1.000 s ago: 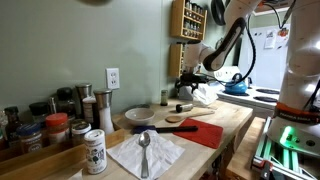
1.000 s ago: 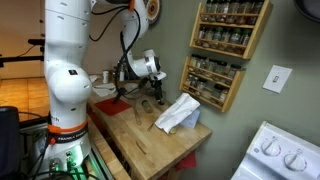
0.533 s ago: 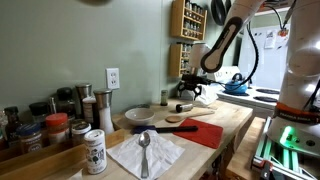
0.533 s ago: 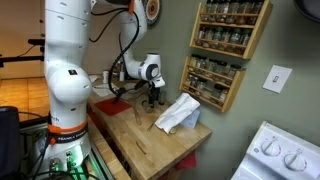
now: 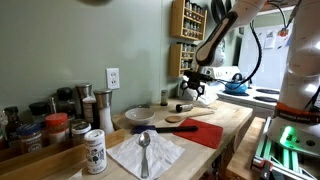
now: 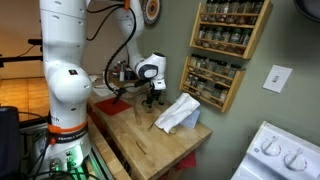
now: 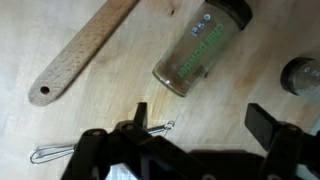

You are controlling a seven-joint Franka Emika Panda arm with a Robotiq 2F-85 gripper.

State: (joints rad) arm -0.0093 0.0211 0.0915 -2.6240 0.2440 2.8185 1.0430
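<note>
My gripper [image 7: 200, 120] is open and empty, pointing down above the wooden counter [image 7: 90, 110]. Just beyond its fingertips a glass spice jar [image 7: 200, 45] with brown contents lies on its side. A wooden spoon handle [image 7: 85, 55] lies to one side of the jar. A small wire whisk [image 7: 60, 152] lies by one finger. A dark round jar [image 7: 305, 75] sits at the frame edge. The gripper also shows in both exterior views [image 5: 193, 88] [image 6: 152, 97], hovering over the counter near the wall.
A wall spice rack [image 6: 220, 50] hangs beyond the gripper. A crumpled white cloth [image 6: 178, 112] lies on the counter. A bowl [image 5: 140, 115], red cloth [image 5: 205, 132], napkin with metal spoon [image 5: 145, 150] and several spice jars [image 5: 60, 125] fill the counter. A stove [image 6: 280, 155] stands nearby.
The gripper has swung from a tilted pose to pointing straight down and shifted slightly along the counter. It stays open and empty. The objects have not moved.
</note>
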